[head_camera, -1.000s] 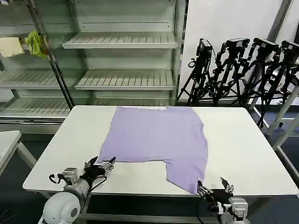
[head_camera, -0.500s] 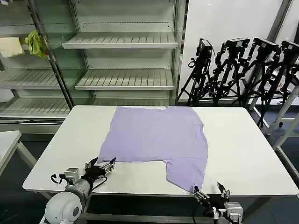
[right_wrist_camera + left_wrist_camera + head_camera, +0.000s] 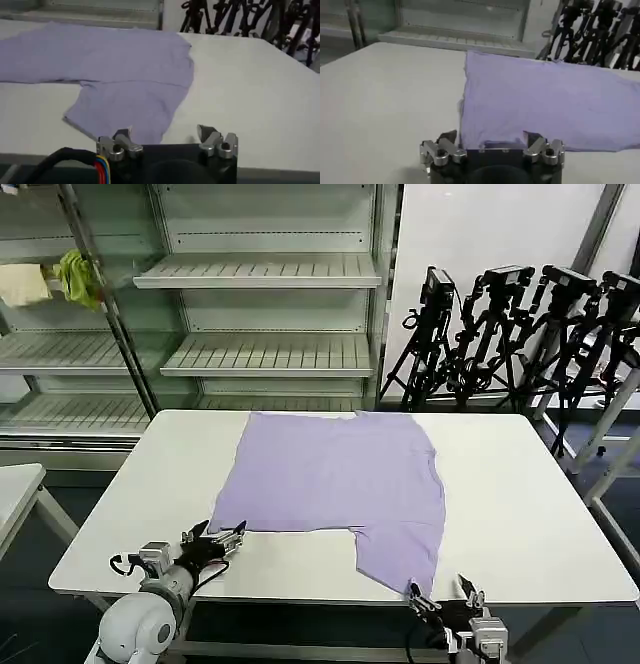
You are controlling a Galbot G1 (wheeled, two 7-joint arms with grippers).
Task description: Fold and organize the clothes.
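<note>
Lavender T-shirt is lying flat on my white table, plain side up, with one sleeve flap running down to the table's near edge. My left gripper sits low at the shirt's near left corner, fingers spread wide, with nothing between them. My right gripper hangs right at the table's near edge, just past the tip of that sleeve flap, fingers wide apart too, and it isn't touching the fabric.
</note>
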